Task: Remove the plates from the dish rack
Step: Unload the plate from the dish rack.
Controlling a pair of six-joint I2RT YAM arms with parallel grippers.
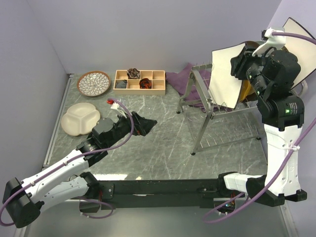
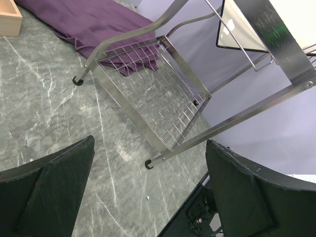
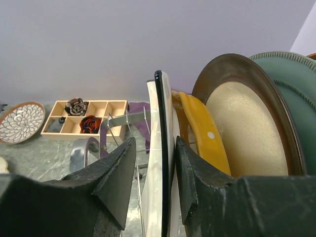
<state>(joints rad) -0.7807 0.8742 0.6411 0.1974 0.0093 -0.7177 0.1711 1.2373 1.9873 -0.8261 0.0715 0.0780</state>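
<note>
The dish rack (image 1: 210,114) stands at the right of the table. A white square plate (image 1: 224,74) stands upright in it. My right gripper (image 1: 240,66) is at this plate's top edge. In the right wrist view the right gripper (image 3: 154,143) is open and straddles the white plate's edge (image 3: 159,163); the right finger touches it and the left finger stands off it. Behind are a yellow plate (image 3: 202,131), a brown-rimmed plate (image 3: 247,133) and a teal plate (image 3: 296,94). My left gripper (image 1: 144,123) hangs open and empty over the table, facing the rack (image 2: 148,84).
A petal-patterned plate (image 1: 94,83) and a cream divided plate (image 1: 80,118) lie on the table at the far left. A wooden compartment tray (image 1: 139,81) sits at the back, and a purple cloth (image 1: 182,79) lies behind the rack. Another white plate (image 1: 302,44) rises behind my right arm.
</note>
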